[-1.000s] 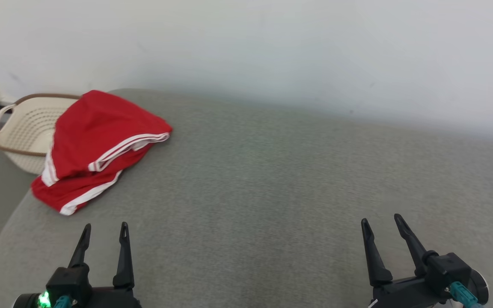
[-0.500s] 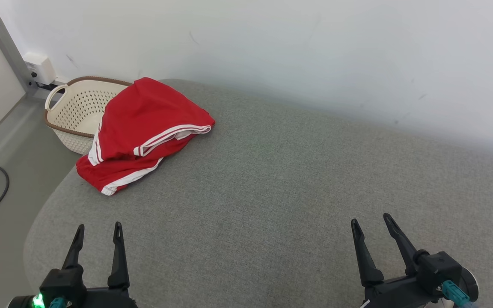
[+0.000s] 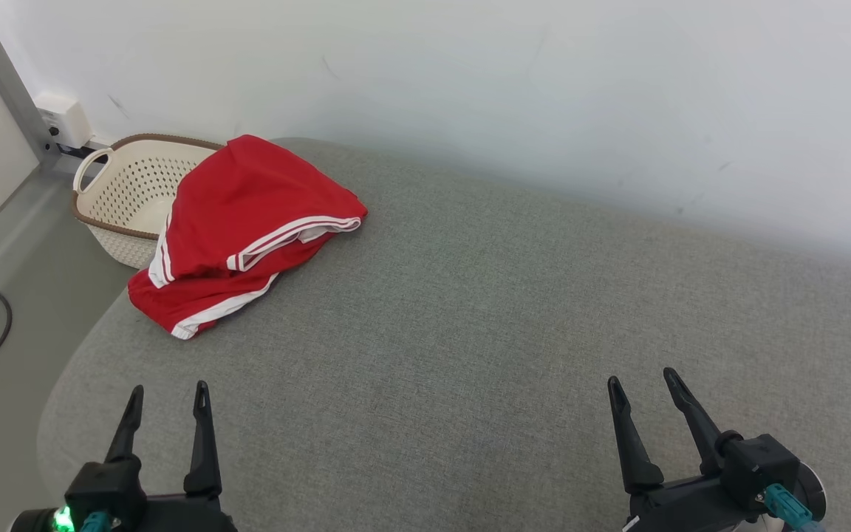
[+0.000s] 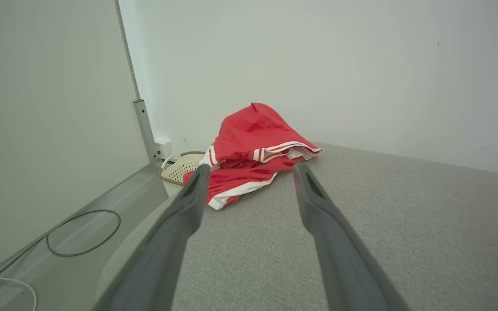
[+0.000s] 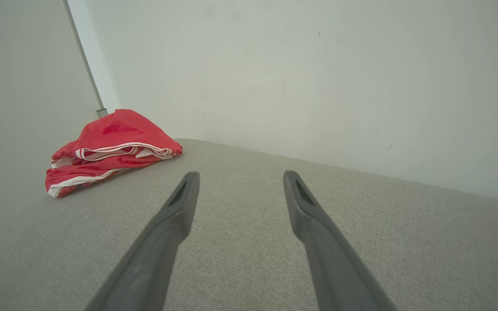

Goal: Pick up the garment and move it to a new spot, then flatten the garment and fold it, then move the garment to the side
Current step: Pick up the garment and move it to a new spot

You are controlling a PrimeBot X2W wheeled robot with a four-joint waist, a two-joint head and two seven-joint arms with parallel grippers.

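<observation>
Here the garment [image 3: 248, 210] lies beside a basket [image 3: 117, 210], while left claw [image 3: 168, 388] and right claw [image 3: 640, 377] gape empty.

Plain home-like room: grey upholstered surface [image 3: 470, 332], laundry basket [image 3: 126, 196], white wall [image 3: 470, 74].

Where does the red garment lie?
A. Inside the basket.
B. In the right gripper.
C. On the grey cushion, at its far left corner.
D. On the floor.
C: the garment lies bunched on the cushion at its far left corner, with the basket beyond the edge.
</observation>
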